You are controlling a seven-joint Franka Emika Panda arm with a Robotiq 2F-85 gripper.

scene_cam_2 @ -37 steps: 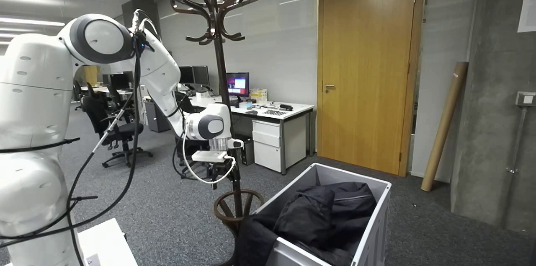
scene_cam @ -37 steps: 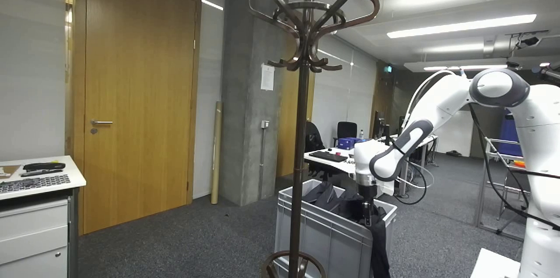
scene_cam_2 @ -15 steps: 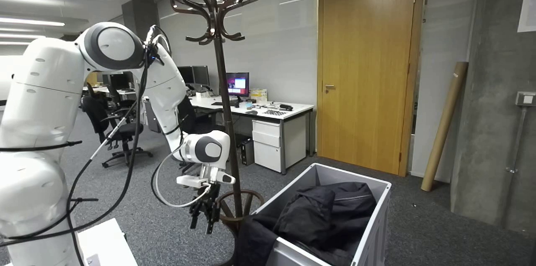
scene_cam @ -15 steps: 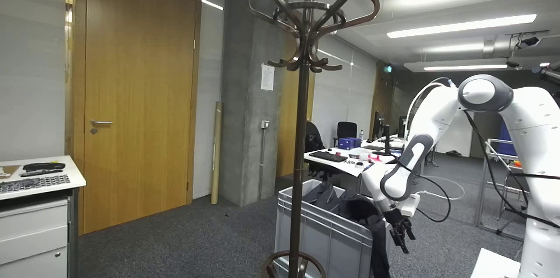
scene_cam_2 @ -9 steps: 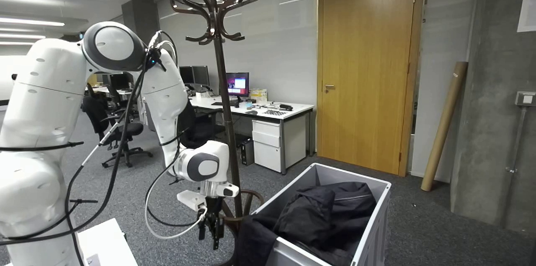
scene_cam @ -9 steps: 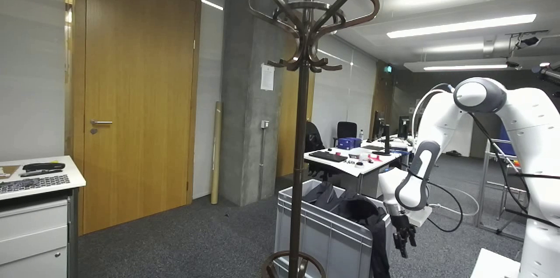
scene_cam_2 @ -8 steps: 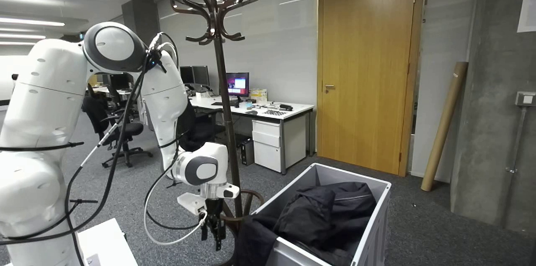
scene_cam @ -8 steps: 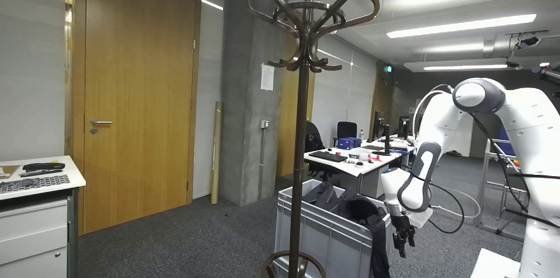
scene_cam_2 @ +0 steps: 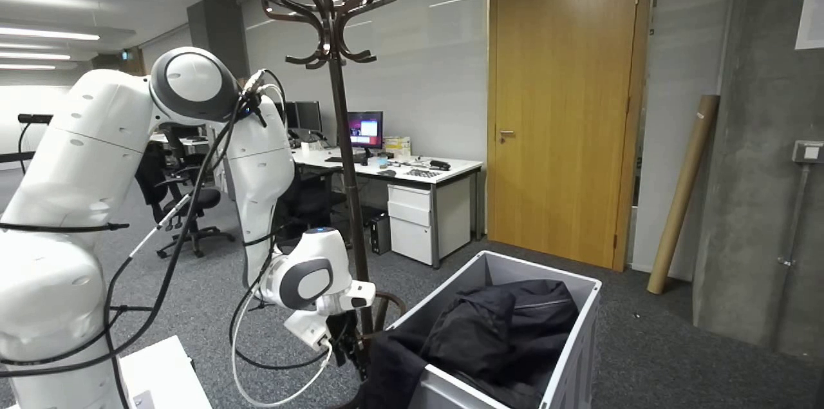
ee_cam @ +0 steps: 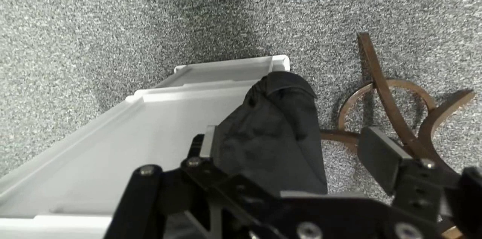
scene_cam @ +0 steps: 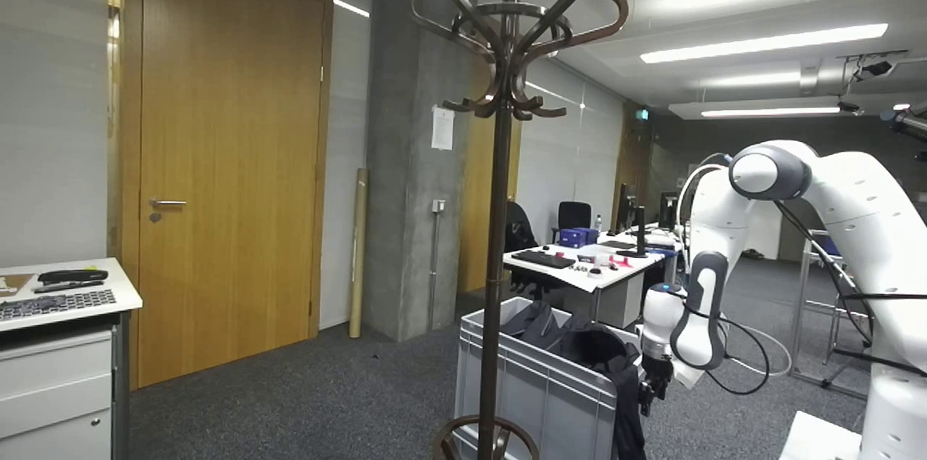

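My gripper (ee_cam: 295, 148) stands open in the wrist view, its two pads wide apart. Dark cloth (ee_cam: 271, 137) shows between them, closer to the left pad; whether it touches that pad I cannot tell. This cloth is a black garment (scene_cam_2: 393, 364) that hangs over the rim of a grey bin (scene_cam: 536, 387) down the outside. More dark fabric (scene_cam_2: 502, 325) lies heaped inside the bin. In both exterior views the gripper points down and tilts toward the hanging part, beside the bin's near end. Its fingertips (scene_cam: 645, 406) are dark against the cloth and hard to make out.
A dark wooden coat stand (scene_cam_2: 341, 113) rises close to the bin, and its curved base (ee_cam: 388, 99) shows just beyond the right finger. A cable (scene_cam_2: 238, 357) loops below the wrist. White desks (scene_cam: 565, 264) with chairs are farther back.
The arm has come down from its higher pose. In the last half second the gripper has moved toward the hanging cloth and tilted. Its jaws remain open; garment and bin look unmoved.
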